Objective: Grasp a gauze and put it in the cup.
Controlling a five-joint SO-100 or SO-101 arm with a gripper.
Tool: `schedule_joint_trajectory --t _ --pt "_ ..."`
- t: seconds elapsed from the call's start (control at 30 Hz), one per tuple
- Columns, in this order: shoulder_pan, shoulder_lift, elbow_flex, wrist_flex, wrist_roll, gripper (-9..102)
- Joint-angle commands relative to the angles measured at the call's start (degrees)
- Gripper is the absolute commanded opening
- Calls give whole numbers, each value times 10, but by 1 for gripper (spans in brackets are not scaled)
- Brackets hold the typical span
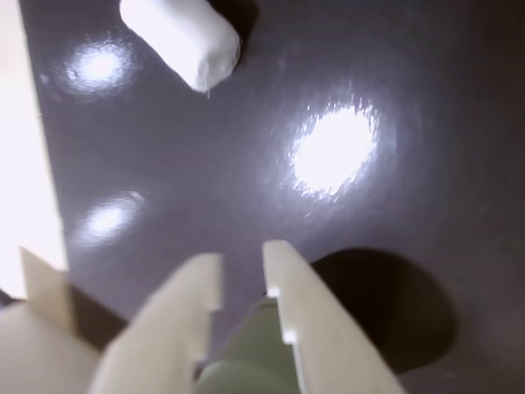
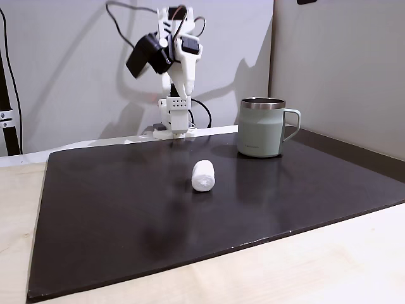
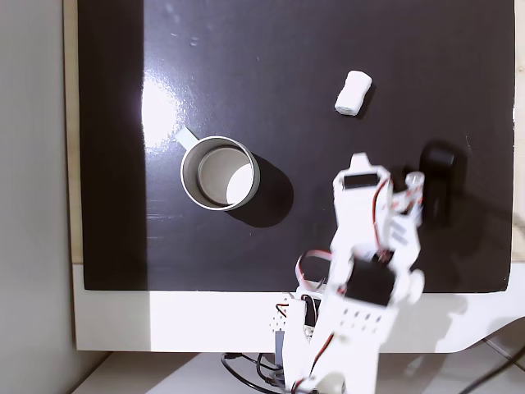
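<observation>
The gauze [image 2: 203, 175], a small white roll, lies on its side on the dark mat [image 2: 126, 215], free of any contact, in front of and to the left of the cup [image 2: 259, 128] in a fixed view and well apart from it; the cup stands upright with its handle [image 2: 292, 123] to the right. In the wrist view the gripper [image 1: 242, 267] hovers above the mat, fingers [image 1: 176, 316] slightly spread and holding nothing, the gauze [image 1: 182, 39] lying ahead near the upper edge. In a fixed view from above, the arm [image 3: 369, 246] rises from the white base [image 3: 164, 316], with the gauze [image 3: 353, 93] beyond it and the cup [image 3: 220, 173] to the left.
</observation>
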Motion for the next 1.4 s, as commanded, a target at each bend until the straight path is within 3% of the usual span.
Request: schedule_joint_trajectory --t 0.0,0.23,0.47,1.0,1.37 --pt "18 -109 -144 32 -110 15" --pt "52 -371 -396 142 -291 29" --pt "66 -692 -835 338 -375 35" --pt "22 -952 -1102 338 -393 36" --pt "-12 -1056 -1168 339 -377 33"
